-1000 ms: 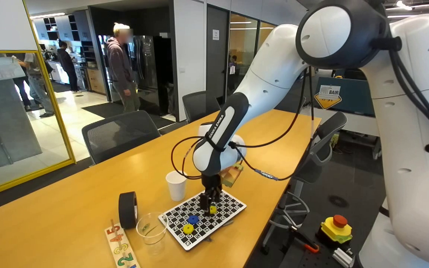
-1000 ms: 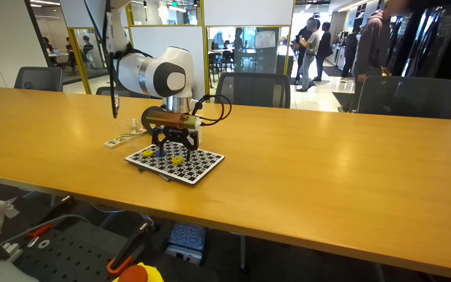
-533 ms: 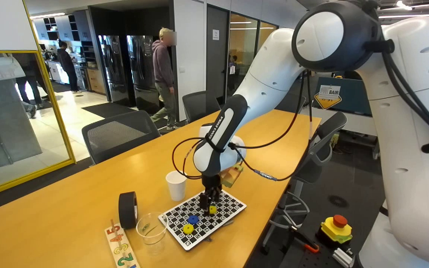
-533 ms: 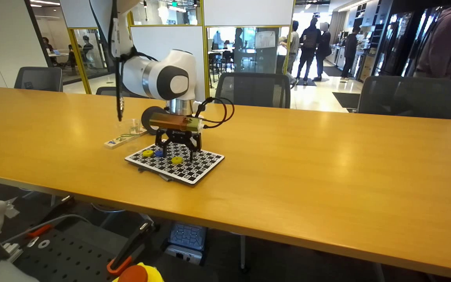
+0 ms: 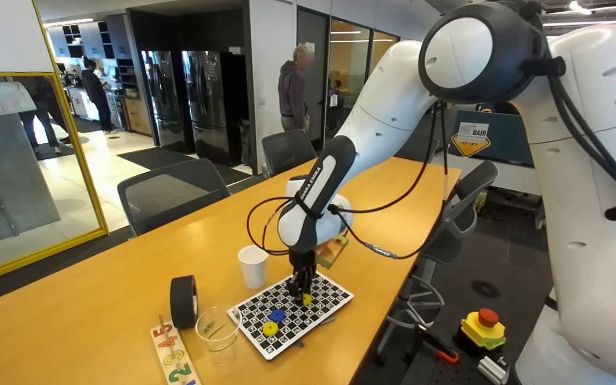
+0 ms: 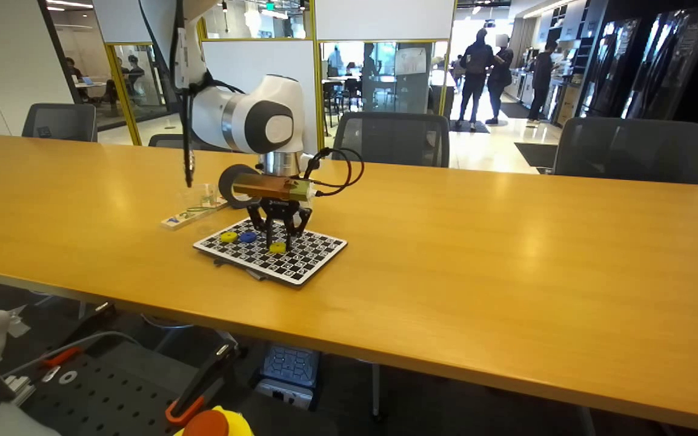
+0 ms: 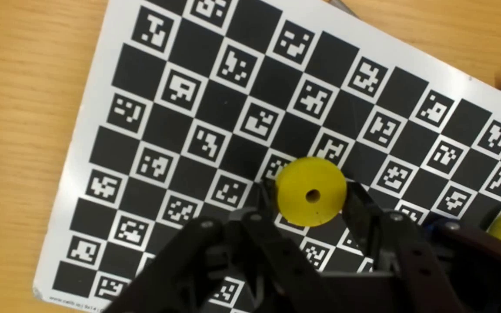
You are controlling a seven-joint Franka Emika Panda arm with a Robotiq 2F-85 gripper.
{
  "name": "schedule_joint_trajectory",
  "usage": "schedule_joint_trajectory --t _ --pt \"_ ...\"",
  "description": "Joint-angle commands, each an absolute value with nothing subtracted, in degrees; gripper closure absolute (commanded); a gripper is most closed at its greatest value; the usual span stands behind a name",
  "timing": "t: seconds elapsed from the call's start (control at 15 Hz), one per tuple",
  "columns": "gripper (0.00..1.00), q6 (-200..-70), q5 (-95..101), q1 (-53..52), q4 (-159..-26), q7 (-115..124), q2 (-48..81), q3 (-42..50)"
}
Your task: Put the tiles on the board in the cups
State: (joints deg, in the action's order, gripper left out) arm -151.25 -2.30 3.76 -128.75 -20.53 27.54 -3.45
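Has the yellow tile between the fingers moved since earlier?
Yes, slightly: in an exterior view, the yellow tile shifted right relative to the unmoved board.

- board (image 5: 332, 299): flat, checkered black and white
- yellow tile (image 7: 311, 180): round, center hole, over the board, apart from the others
- blue tile (image 5: 277, 316) and second yellow tile (image 5: 270, 329): side by side, flat on the board
- white cup (image 5: 254, 270): opaque, upright, just beside the board
- clear cup (image 5: 219, 337): upright, near the board

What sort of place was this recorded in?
Probably an open office with a kitchen area nearby: mesh-backed chairs stand along a long table, and what look like large refrigerators show in the background.
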Motion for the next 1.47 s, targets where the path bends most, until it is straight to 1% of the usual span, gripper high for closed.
schedule_joint_trajectory --t 0.0,0.07,0.4,0.67,0.87,1.13,1.4 --pt "0.80 -152.1 0.9 1.3 -130.1 -13.8 25.3 -1.9" --pt "0.78 -151.7 1.6 0.7 -130.4 -11.9 24.8 -1.5" --pt "0.78 -150.5 5.7 -4.3 -134.0 -0.9 18.8 0.3" --pt "0.78 -150.6 3.3 -6.1 -138.5 1.5 10.6 -3.6" --pt "0.78 -150.7 1.6 -8.0 -139.5 3.5 6.1 -6.7" --pt "0.78 -150.0 -0.9 -10.6 -135.6 3.8 5.7 -10.5" --pt "0.78 -149.3 -3.1 -12.0 -131.0 2.2 8.8 -12.6"
